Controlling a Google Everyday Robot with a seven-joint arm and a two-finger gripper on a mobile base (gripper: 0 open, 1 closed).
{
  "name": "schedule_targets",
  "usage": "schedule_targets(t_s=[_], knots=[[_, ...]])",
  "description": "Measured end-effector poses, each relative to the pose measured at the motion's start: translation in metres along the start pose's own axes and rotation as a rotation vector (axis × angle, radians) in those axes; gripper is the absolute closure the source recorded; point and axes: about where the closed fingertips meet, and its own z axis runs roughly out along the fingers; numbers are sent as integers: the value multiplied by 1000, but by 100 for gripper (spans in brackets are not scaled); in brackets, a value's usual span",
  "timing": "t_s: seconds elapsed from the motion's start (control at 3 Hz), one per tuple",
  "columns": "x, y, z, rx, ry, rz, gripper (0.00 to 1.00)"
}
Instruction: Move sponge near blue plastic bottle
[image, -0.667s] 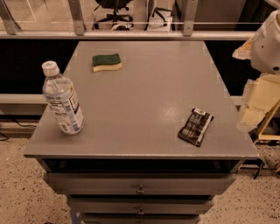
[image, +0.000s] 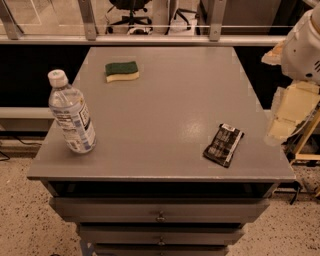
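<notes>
Where the grey table (image: 165, 105) shows its front edge nearest the camera, a stack of drawers (image: 160, 209) sits beneath it, each with a small metal pull. Speckled floor (image: 22, 215) shows lower left.

Front left of the top: blue plastic bottle (image: 72, 114) stands on its base close to the left edge, white cap (image: 57, 77) on, blue-and-white label facing right. It looks clear and mostly see-through.

Front right of the top: black crinkled snack packet (image: 223, 144) lies flat, angled, near the right edge. It is well apart from the bottle.

Right side, mid-depth: my gripper (image: 292, 112) hangs off the table, just beyond its right edge, a cream-coloured shape below the white housing of my arm (image: 302, 47). It touches nothing on the top. I cannot tell whether the claw is open or closed.

Far half of the top, left of centre: sponge (image: 122, 71) lies flat, dark green side up, pale yellow foam showing along its near edge. It is well apart from the bottle, farther back and to the right of it, and far across the table from my gripper.

Beyond the table: a metal rail (image: 150, 40) runs across with upright posts, and behind it stands an office chair (image: 131, 12).
</notes>
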Motion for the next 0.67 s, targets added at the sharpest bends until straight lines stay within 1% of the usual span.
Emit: schedule_targets(t_s=[0.33,0.67], knots=[[-20,-22,15,23,-88,-4,0],[-64,-61,32,73,-246,-37,0]])
